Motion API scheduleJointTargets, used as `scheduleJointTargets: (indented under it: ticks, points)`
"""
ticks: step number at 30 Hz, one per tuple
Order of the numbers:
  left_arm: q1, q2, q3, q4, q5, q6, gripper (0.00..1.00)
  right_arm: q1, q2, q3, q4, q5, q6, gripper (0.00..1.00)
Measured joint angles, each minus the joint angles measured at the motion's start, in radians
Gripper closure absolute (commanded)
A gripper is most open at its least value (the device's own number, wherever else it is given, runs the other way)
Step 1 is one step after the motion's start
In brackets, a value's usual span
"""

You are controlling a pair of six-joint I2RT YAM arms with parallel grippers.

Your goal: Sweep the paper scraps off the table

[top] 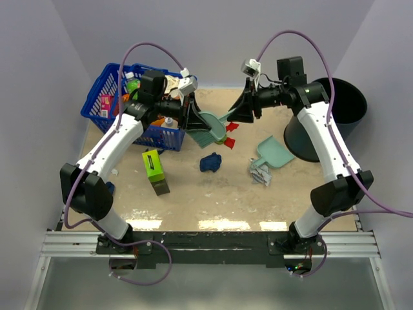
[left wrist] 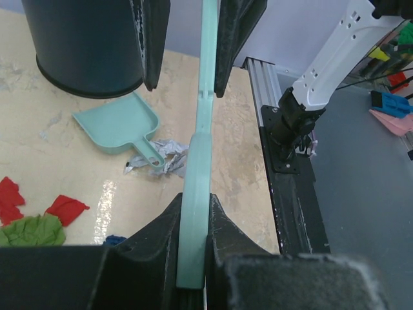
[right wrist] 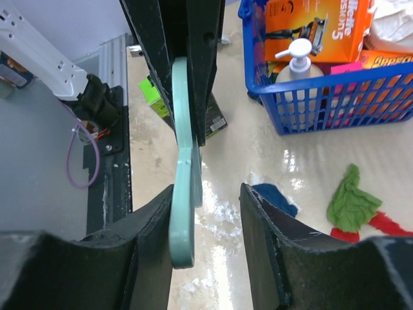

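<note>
My left gripper [top: 193, 117] is shut on the teal brush [top: 210, 128] above the back of the table [top: 193, 200]. In the left wrist view the brush handle [left wrist: 197, 161] runs from my jaws [left wrist: 193, 206] up between the right gripper's fingers. My right gripper [top: 242, 108] is open around the handle's end [right wrist: 184, 194], which lies against one finger with a gap to the other [right wrist: 210, 194]. The paper scraps lie on the table: a dark blue wad [top: 210, 162], red scraps [top: 230, 134], a green wad [left wrist: 32, 230] and a grey wad [top: 260, 173] by the teal dustpan [top: 275, 152].
A blue basket [top: 113, 103] full of goods stands at the back left. A black bin [top: 335, 110] stands at the back right, by the dustpan. A green-and-black box [top: 155, 169] lies left of the middle.
</note>
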Motion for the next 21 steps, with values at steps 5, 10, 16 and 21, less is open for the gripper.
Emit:
scheduleJointTargets:
  ticks: [5, 10, 16, 21]
  points:
    - [0.000, 0.001, -0.005, 0.030, 0.010, -0.033, 1.00, 0.000, -0.013, -0.033, 0.007, 0.000, 0.024, 0.62]
    - [0.000, 0.001, -0.013, 0.048, 0.021, -0.055, 1.00, 0.005, -0.020, -0.040, 0.023, -0.005, 0.050, 0.63]
    - [0.000, 0.001, -0.019, 0.071, 0.028, -0.085, 1.00, 0.013, -0.020, -0.055, 0.061, -0.024, 0.095, 0.68]
    - [0.000, 0.003, -0.021, 0.085, 0.033, -0.103, 1.00, 0.025, -0.020, -0.060, 0.069, -0.031, 0.111, 0.74]
